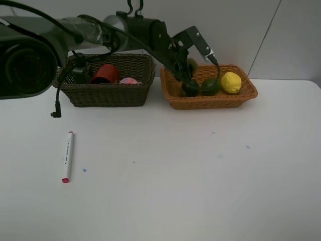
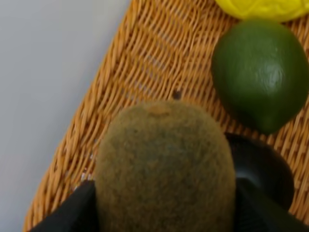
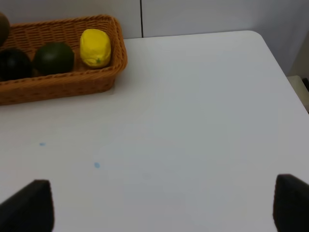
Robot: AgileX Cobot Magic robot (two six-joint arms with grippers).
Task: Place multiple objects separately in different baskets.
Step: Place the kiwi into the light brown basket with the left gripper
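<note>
My left gripper (image 1: 191, 70) is shut on the brown kiwi (image 2: 164, 166) and hangs over the left end of the light orange basket (image 1: 210, 102). Its fingers (image 2: 72, 212) press on both sides of the kiwi. Below it in that basket lie the dark round fruit (image 1: 189, 90), the green avocado (image 1: 210, 85) and the yellow lemon (image 1: 231, 82). The dark olive basket (image 1: 110, 95) holds the red cup (image 1: 105, 74), the pink bottle (image 1: 129, 81) and the dark green pump bottle (image 1: 80, 70). A white marker (image 1: 67, 156) lies on the table at the front left. My right gripper (image 3: 159, 205) is open above bare table.
The two baskets stand side by side at the back of the white table (image 1: 200, 170). A black cable with a plug (image 1: 56, 111) dangles from the left arm in front of the dark basket. The table's right edge (image 3: 282, 67) is near the right gripper.
</note>
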